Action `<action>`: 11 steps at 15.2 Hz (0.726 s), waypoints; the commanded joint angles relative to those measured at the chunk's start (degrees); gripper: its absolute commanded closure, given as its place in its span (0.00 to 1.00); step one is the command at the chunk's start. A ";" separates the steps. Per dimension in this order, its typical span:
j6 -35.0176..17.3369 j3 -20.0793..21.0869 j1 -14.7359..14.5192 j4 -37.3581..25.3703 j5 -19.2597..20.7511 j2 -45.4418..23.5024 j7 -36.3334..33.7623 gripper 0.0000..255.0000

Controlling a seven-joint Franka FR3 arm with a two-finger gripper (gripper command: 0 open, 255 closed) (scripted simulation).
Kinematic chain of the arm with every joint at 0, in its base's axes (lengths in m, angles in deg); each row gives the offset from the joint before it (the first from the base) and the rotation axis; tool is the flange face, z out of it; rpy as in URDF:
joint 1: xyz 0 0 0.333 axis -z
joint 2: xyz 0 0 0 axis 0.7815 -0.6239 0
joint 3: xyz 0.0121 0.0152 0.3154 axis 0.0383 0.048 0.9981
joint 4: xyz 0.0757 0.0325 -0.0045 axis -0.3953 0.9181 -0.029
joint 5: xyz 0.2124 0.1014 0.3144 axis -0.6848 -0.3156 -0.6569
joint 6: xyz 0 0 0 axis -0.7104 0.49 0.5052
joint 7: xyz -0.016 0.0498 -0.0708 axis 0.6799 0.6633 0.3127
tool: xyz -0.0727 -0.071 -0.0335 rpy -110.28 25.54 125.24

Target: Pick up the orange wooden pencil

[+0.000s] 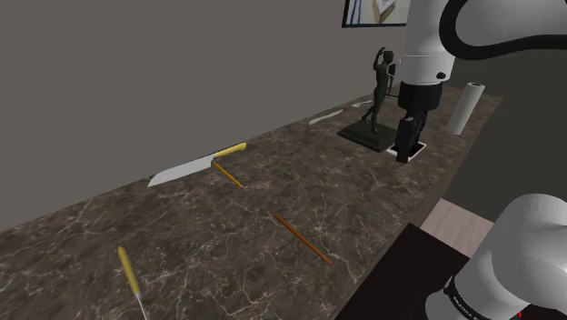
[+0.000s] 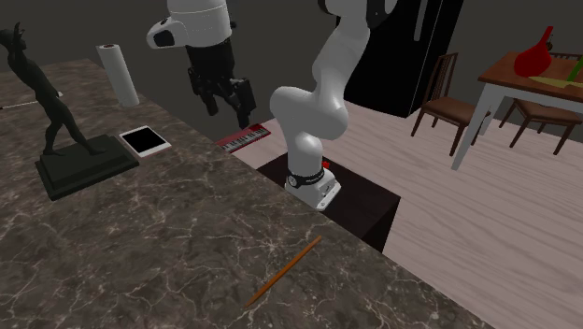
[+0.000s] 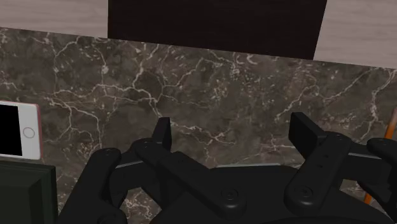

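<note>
**A:** Jaws?
**B:** Apart, nothing between them. Gripper (image 3: 234,137) hangs beside the white-rimmed phone (image 2: 145,141) near the marble counter's (image 1: 363,191) edge.
**A:** Pencil?
**B:** Orange pencil (image 1: 300,236) lies flat mid-counter, well apart from the gripper.
**A:** Neighbours?
**B:** Dark statue (image 1: 382,91) just beside the phone, paper roll (image 1: 465,107) past it. Yellow-handled knife (image 1: 195,166) and a second thin orange stick (image 1: 227,175) lie nearer the wall. Yellow-handled tool (image 1: 127,270) is at the shoulder view's lower left.
</note>
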 commanded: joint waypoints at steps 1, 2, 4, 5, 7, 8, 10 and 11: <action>0.00 0.00 0.00 0.00 0.00 0.00 0.00 0.00; -0.86 1.62 -0.38 0.54 -0.91 -0.02 -1.82 0.00; -2.66 4.90 -1.12 1.38 -2.67 -0.39 -5.43 0.00; -3.60 6.54 -1.50 1.68 -3.51 -0.76 -7.25 0.00; -5.56 9.91 -2.11 2.01 -5.11 -1.81 -10.84 0.00; -6.57 11.59 -2.40 2.04 -5.83 -2.52 -12.66 0.00; -8.65 15.00 -2.84 1.85 -7.10 -4.25 -16.29 0.00; -9.70 16.71 -2.99 1.62 -7.64 -5.29 -18.12 0.00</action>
